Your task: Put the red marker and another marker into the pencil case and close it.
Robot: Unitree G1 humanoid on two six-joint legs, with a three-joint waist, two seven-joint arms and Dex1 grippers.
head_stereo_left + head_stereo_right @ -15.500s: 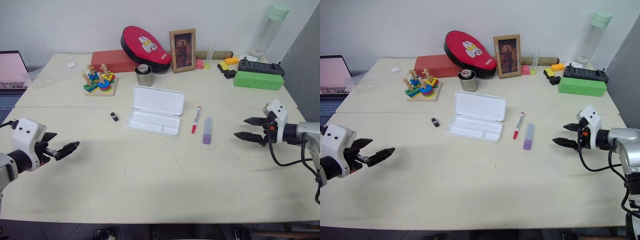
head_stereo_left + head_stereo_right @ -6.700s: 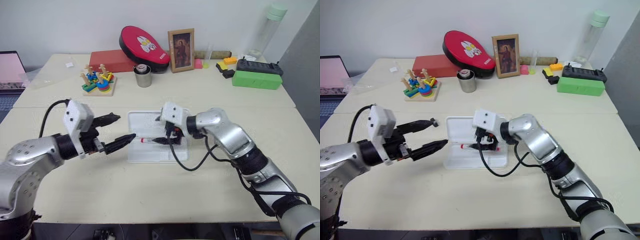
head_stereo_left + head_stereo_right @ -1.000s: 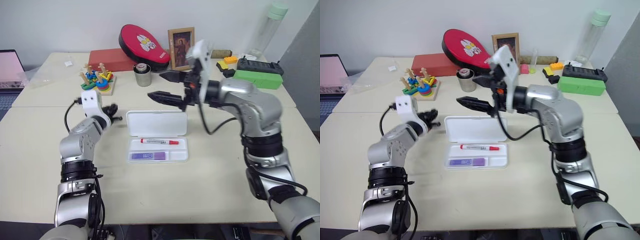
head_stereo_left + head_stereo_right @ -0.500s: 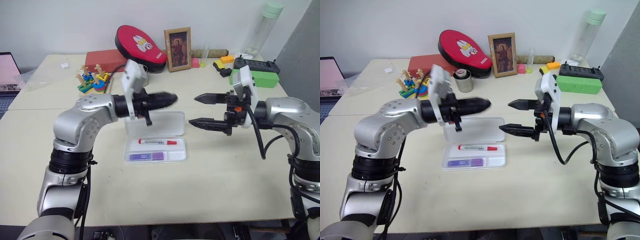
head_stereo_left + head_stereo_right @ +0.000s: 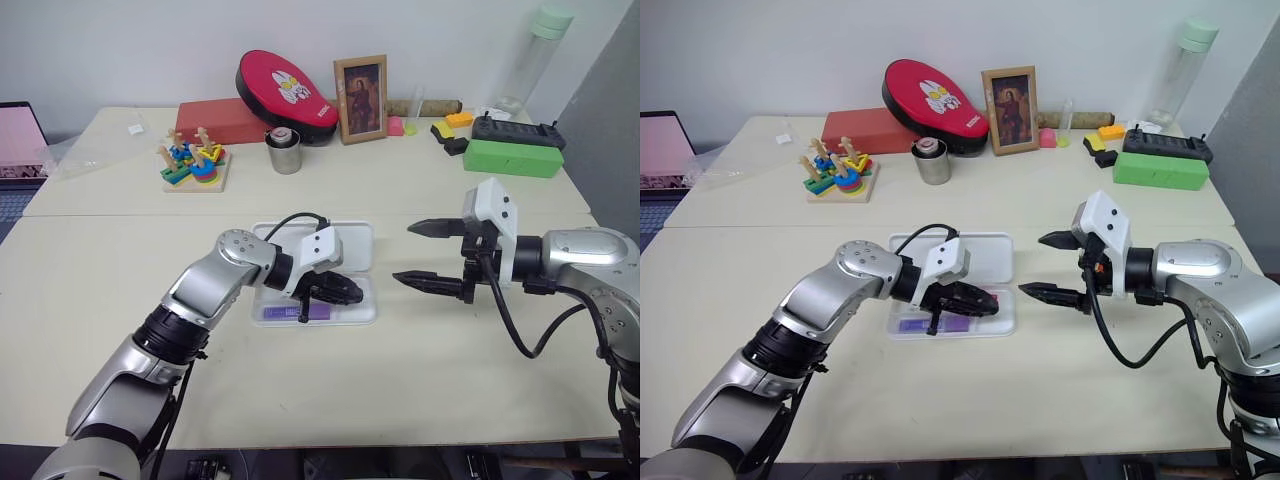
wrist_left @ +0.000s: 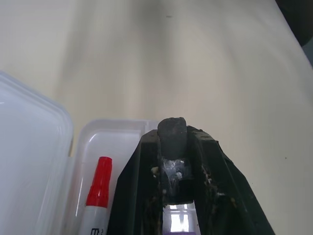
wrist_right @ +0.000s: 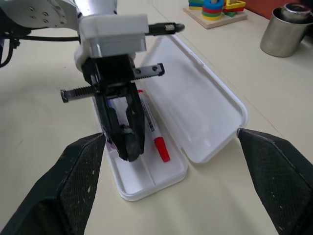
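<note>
We are looking at the pencil case [image 5: 352, 242] lying open at the centre of the head view, its lid folded back flat on the table [image 5: 110, 300] toward the upper part of the frame. Both pens are already sitting in the tray: the red marker [image 7: 149, 128] is lying along the compartment nearer the lid, and the lavender marker [image 5: 280, 312] is lying in the compartment nearer the lower edge of the frame. So we are judging the loading as nearly finished, with only the small dark object in our left gripper to put in before the closing.

Our left gripper [image 5: 350, 292] is reaching across the tray from the left of the frame, its two fingers closed on a small dark object, hovering over the markers at the tray's right end. Whether it is touching the tray we cannot tell. Our right gripper [image 5: 432, 254] is hanging just to the right of the case, its fingers spread wide and holding nothing, pointing toward the case from the right centre of the frame.

The lid is not yet raised, so we are reckoning that swinging it over the hinge and pressing it shut is what remains once the small dark object is in
</note>
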